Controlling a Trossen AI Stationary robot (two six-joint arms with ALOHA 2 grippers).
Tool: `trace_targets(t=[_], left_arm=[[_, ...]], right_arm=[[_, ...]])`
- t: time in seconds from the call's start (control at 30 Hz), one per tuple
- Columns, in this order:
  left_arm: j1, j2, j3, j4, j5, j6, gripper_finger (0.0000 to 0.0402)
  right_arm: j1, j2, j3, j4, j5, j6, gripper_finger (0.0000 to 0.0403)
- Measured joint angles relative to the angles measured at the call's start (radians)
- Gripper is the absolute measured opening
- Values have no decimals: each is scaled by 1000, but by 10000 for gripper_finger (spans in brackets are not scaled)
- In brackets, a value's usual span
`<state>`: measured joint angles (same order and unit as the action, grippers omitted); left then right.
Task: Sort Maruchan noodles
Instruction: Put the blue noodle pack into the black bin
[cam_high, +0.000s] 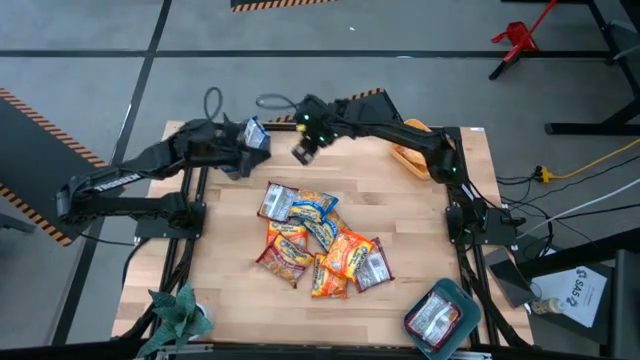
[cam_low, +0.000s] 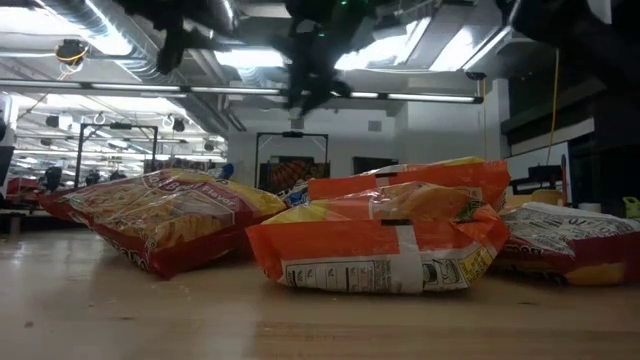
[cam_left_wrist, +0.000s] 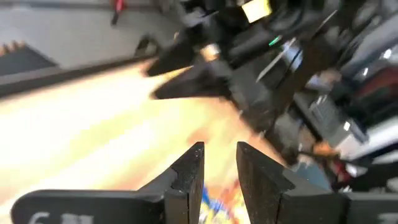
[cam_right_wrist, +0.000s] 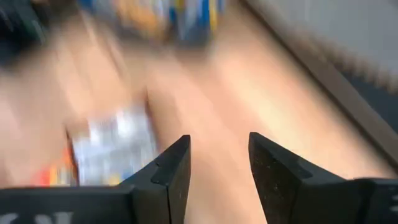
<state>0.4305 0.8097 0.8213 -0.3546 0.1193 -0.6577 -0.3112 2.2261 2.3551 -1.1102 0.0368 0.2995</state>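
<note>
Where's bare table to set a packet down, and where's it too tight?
Free: wood between the noodle pile and the table's left edge, and between the pile and the right edge, up from the teal bin. Crowded: the far edge, where left gripper and right gripper meet.

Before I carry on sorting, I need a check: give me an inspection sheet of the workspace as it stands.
Surface: wooden table.
Job's things: Maruchan noodle packets heaped mid-table; one silver packet lies in the teal bin; one blue packet is in a dark bin beneath the left arm.
Clutter: green plant at one table corner; yellow bin at the far right edge.
Grippers: left gripper is raised over the far left of the table, and it is empty; right gripper is beside it, jaws open and empty.
Cables: yellow cable on the floor to the right.
Surroundings: red stand on the floor beyond the table; no people seen.
</note>
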Motion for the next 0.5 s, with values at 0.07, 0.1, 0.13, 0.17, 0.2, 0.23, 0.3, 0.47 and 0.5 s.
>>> trace_targets(t=[0.07,0.1,0.13,0.17,0.2,0.23,0.3,0.47,0.5], left_arm=[[-7,21,-28,18,28,6,89],[-11,31,-48,41,39,4,89],[-17,44,-71,66,55,-2,89],[-22,59,-97,101,74,-10,89],[-28,80,-124,143,90,-15,89],[-36,101,-155,187,104,-26,89],[-57,148,-208,300,120,-58,89],[-92,268,-289,465,90,-72,89],[-95,294,-292,480,86,-69,89]], right_arm=[[18,-22,-17,-126,10,33,145],[31,-37,-30,-183,29,37,145],[45,-54,-46,-245,51,42,145],[59,-70,-67,-300,80,57,145],[72,-86,-96,-334,102,73,145],[84,-105,-137,-352,105,93,145],[108,-153,-237,-325,102,146,145],[166,-341,-588,-31,107,356,149],[175,-369,-663,55,103,408,154]])
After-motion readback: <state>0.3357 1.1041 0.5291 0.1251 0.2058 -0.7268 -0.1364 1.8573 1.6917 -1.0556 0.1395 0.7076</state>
